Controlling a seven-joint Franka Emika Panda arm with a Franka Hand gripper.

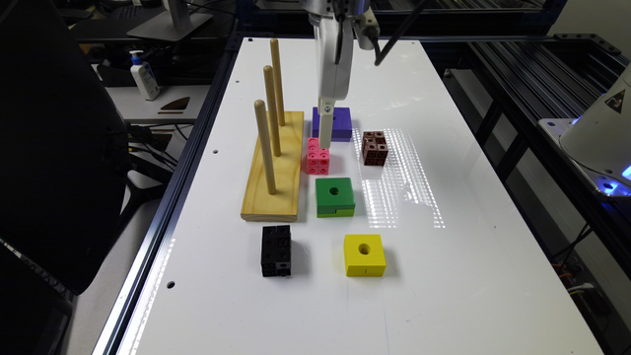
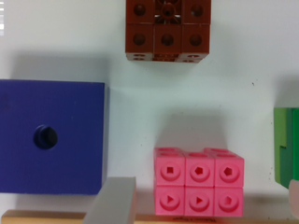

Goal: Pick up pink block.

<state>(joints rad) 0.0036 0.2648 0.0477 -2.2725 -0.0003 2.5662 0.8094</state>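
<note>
Wrist view puts our gripper (image 2: pixel 203 205) above the bright pink plastic cube of snapped mini cubes (image 2: pixel 198 186), fingers (image 2: pixel 112 200) spread to either side, nothing pinched. It sits at nine o'clock from the brown studded cube (image 1: pixel 374 147), beside the wooden peg base (image 1: pixel 274 167). We risk one finger striking that base when descending.

Bright overhead light; dotted glare streaks the white table (image 1: pixel 443 276). The wrist view is soft, with faint shadows.
</note>
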